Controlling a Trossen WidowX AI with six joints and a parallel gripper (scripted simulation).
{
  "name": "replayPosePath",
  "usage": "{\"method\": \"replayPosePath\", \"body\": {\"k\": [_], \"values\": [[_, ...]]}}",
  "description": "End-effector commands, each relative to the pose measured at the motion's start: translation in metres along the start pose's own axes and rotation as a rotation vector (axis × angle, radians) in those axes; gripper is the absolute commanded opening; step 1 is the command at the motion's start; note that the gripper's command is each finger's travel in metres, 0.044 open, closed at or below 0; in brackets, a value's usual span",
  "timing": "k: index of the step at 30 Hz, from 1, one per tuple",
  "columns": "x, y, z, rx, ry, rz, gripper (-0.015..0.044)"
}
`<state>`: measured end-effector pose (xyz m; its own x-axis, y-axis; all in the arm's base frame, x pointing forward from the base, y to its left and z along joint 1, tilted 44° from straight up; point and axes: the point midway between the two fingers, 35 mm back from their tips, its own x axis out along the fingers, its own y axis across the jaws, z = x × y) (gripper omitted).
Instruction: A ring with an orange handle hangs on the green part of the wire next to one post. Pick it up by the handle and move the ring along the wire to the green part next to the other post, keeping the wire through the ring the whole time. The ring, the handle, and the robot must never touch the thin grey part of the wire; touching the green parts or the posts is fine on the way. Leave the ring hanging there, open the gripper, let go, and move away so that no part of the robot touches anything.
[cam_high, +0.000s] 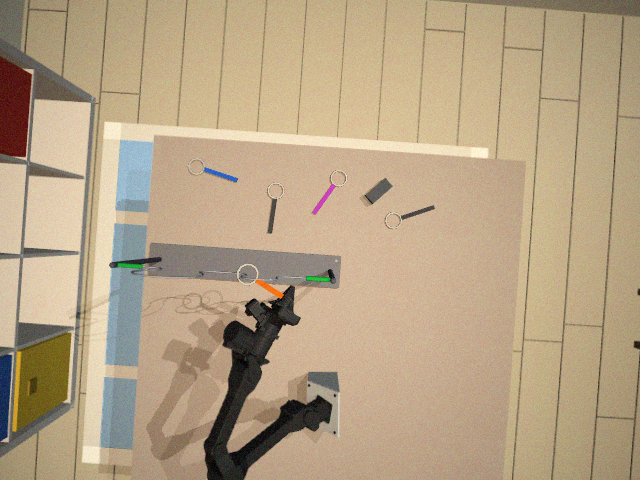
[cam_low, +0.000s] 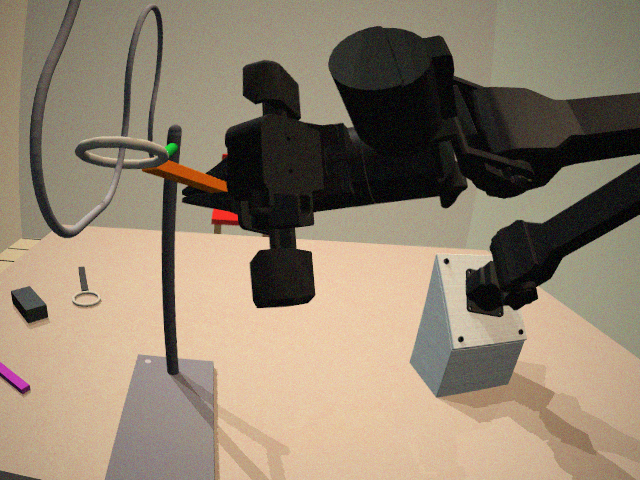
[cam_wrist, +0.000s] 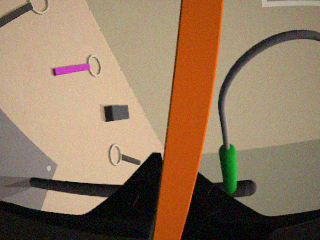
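The ring (cam_high: 237, 274) (cam_low: 129, 163) lies nearly flat around a steep stretch of the grey wire (cam_low: 37, 129) (cam_wrist: 222, 100), which passes near its middle in the exterior view. No contact is visible. My gripper (cam_high: 287, 295) (cam_wrist: 162, 162) is shut on the orange handle (cam_high: 269, 289) (cam_low: 191, 177) (cam_wrist: 192, 100). The ring is between the two posts, left of the right green part (cam_high: 317, 279) (cam_low: 172, 149) (cam_wrist: 228, 167) in the top view. That part joins the right post (cam_high: 332, 276) (cam_low: 169, 258). The other green part (cam_high: 129, 265) is at the far left post.
The posts stand on a grey base plate (cam_high: 310, 263) (cam_low: 170, 439). Behind it lie rings with blue (cam_high: 221, 174), magenta (cam_high: 324, 199) (cam_wrist: 72, 69) and dark handles, and a dark block (cam_high: 378, 191) (cam_low: 29, 303) (cam_wrist: 117, 113). Shelves stand left of the table.
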<state>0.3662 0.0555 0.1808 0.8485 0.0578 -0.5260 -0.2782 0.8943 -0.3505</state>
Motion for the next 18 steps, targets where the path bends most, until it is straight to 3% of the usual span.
{"method": "replayPosePath", "body": {"k": [1,18], "values": [[-0.005,-0.018,0.004,-0.087,0.002,-0.060,-0.0150],[-0.016,-0.060,0.014,-0.329,0.034,-0.199,-0.0150]]}}
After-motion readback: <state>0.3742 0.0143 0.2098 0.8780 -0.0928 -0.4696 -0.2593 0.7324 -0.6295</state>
